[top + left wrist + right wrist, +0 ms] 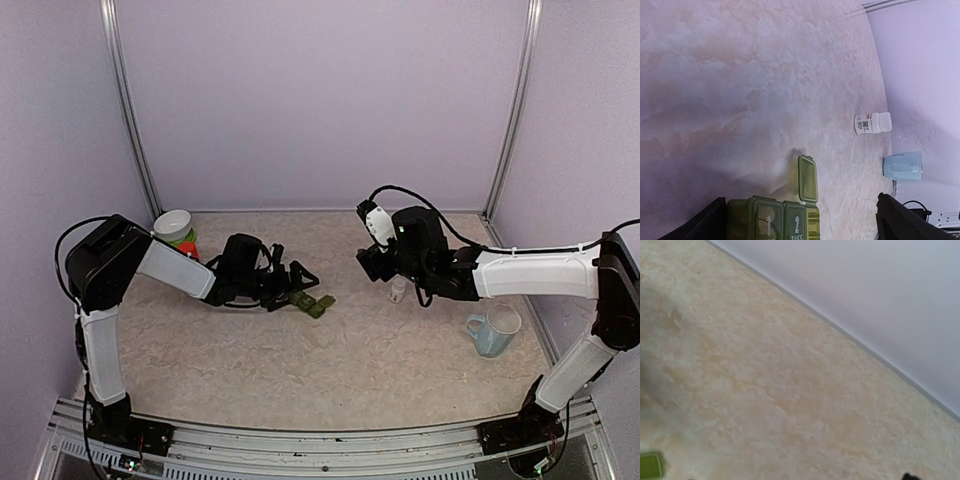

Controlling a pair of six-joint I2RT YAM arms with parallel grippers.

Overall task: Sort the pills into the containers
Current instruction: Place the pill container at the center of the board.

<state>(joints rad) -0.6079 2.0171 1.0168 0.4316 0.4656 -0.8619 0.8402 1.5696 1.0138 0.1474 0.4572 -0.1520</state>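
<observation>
The dark green containers [312,302], a strip of three joined compartments, lie on the table at centre left. In the left wrist view the strip [772,220] sits at the bottom edge, marked "1" and "2", and its end lid [808,179] is flipped open. My left gripper [292,283] [801,200] is open and straddles the strip, with one finger [710,222] near its end. A white pill bottle [398,290] [871,123] stands upright on the table. My right gripper [370,262] hovers just left of the bottle; its jaws do not show clearly. No loose pills show.
A pale blue mug [493,330] [902,166] stands at the right. A white bowl [173,225] stacked on green and red items sits at the back left. The right wrist view shows bare table, the back wall and a green corner [650,466].
</observation>
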